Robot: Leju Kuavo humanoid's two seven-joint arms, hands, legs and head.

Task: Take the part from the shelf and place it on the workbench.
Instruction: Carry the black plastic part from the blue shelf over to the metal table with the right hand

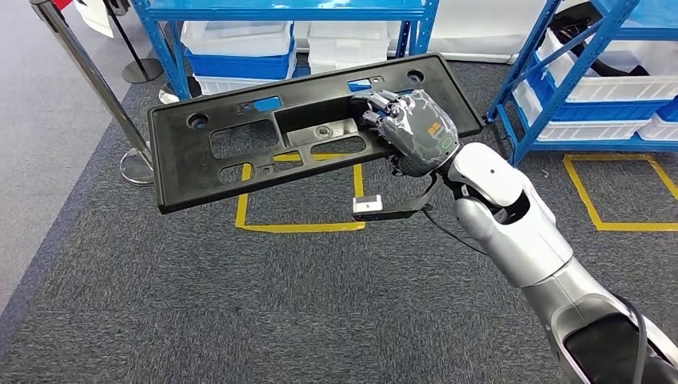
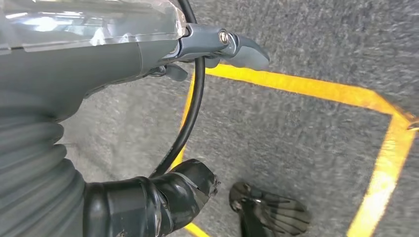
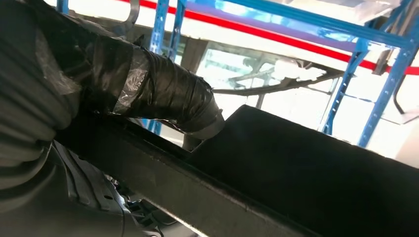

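Head view: the right hand [image 1: 414,132] grips the long black plastic panel with cut-out openings [image 1: 240,144], fingers curled over its upper face near the right end. The panel is held tilted in the air above the grey carpet [image 1: 240,304], over a yellow taped floor square [image 1: 300,226] and in front of the blue steel shelf holding white bins [image 1: 240,48].

Left wrist view: the left hand [image 2: 148,54] hangs above the carpet and yellow tape; its fingers hold nothing and are open.

Right wrist view: the taped thumb [image 3: 163,94] presses the panel's dark edge [image 3: 296,163].
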